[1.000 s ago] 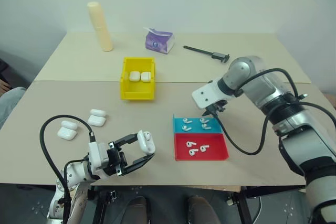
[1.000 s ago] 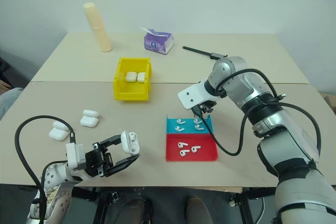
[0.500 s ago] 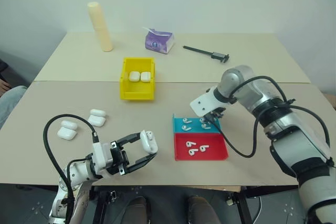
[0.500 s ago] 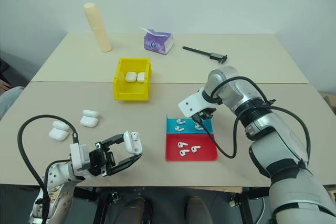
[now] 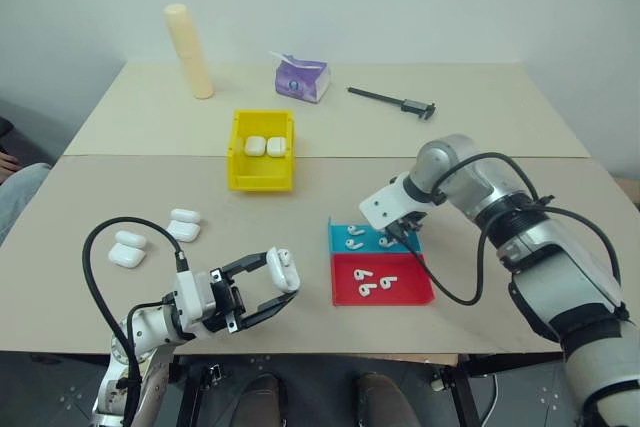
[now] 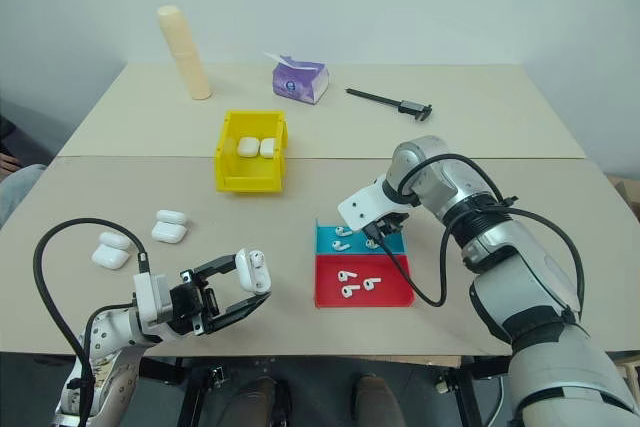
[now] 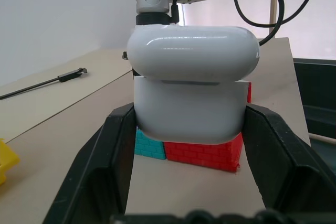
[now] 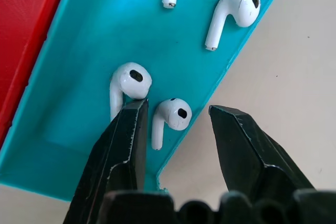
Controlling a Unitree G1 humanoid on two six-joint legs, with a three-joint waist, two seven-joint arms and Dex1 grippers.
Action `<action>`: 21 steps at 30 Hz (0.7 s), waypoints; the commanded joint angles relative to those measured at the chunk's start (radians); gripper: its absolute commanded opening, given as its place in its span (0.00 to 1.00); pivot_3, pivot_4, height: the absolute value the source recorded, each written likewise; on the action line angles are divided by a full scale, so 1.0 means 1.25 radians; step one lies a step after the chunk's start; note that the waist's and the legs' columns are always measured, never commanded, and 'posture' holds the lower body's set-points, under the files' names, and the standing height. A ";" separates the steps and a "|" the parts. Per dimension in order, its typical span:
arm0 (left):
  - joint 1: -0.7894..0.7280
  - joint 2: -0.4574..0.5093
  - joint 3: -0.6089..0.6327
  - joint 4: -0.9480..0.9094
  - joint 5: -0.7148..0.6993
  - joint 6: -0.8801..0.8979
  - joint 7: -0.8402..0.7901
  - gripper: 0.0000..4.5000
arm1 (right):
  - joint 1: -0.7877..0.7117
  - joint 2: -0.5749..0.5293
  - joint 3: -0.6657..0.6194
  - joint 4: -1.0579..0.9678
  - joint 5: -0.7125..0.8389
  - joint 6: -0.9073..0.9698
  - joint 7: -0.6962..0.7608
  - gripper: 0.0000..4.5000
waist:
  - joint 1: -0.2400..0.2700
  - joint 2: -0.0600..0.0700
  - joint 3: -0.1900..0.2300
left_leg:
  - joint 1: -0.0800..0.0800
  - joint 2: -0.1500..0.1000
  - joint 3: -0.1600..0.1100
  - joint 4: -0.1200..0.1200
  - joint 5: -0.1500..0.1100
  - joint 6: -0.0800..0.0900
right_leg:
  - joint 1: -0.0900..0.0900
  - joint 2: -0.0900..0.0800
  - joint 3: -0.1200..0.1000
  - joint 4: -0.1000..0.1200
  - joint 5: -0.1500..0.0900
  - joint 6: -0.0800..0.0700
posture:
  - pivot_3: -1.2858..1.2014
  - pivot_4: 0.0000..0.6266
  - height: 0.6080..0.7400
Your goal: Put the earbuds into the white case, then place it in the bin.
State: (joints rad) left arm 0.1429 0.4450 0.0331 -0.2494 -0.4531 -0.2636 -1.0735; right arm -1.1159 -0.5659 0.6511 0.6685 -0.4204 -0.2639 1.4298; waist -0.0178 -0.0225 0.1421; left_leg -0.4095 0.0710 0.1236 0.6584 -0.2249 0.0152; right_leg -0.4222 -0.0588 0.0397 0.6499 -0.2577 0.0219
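The left gripper (image 5: 268, 285) is held low over the near edge of the table (image 5: 480, 117), pointing roughly level toward the right, and its two black fingers are clamped on a white case (image 5: 283, 270). The case is gripped by its lower body with the open lid uppermost, as is seen in the left wrist view (image 7: 191, 90).

The right arm is reached out and bent down steeply over the teal tray (image 5: 340, 231), with the right gripper (image 8: 176, 116) lowered onto the tray's far right corner. Its fingers are spread apart, and one earbud (image 8: 169, 117) lies between them, untouched as far as can be told; the tip of one finger (image 8: 131, 129) is set just beside a second earbud (image 8: 126, 85). More earbuds lie elsewhere in the teal tray, and others are seen in the red tray (image 5: 415, 292) that adjoins it on the near side.

The yellow bin (image 5: 240, 172) stands toward the middle of the table with two white cases inside. Two further cases (image 5: 155, 235) lie on the table to the left, well apart from both grippers.
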 commanded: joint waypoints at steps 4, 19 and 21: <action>0.003 0.007 -0.004 -0.013 0.005 -0.027 0.002 0.61 | 0.003 -0.008 -0.013 -0.006 -0.018 -0.015 -0.014 0.50 | 0.000 0.000 0.000 | 0.000 0.000 0.000 0.000 0.000 0.000 | 0.000 0.000 0.000 0.000 0.000 0.000 | 0.52 0.24 1.00; 0.003 0.011 -0.008 -0.009 0.012 -0.032 0.006 0.61 | 0.014 -0.011 -0.014 -0.004 -0.029 -0.034 -0.017 0.39 | 0.000 0.000 0.000 | 0.001 0.000 0.000 0.000 0.000 0.000 | 0.001 0.000 0.000 0.000 0.000 0.000 | 0.52 0.24 1.00; 0.003 0.010 -0.008 -0.009 0.012 -0.033 0.006 0.61 | 0.015 -0.012 -0.010 0.000 -0.038 -0.039 -0.024 0.39 | 0.000 0.000 0.000 | 0.001 0.000 0.000 0.000 0.000 0.000 | 0.001 0.000 0.000 0.000 0.000 0.000 | 0.52 0.24 1.00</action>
State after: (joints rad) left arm 0.1457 0.4501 0.0224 -0.2489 -0.4327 -0.2831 -1.0708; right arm -1.1077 -0.5706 0.6481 0.6684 -0.4533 -0.2973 1.4092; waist -0.0180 -0.0223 0.1420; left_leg -0.4077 0.0710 0.1237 0.6584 -0.2249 0.0152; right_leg -0.4207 -0.0588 0.0398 0.6501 -0.2577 0.0219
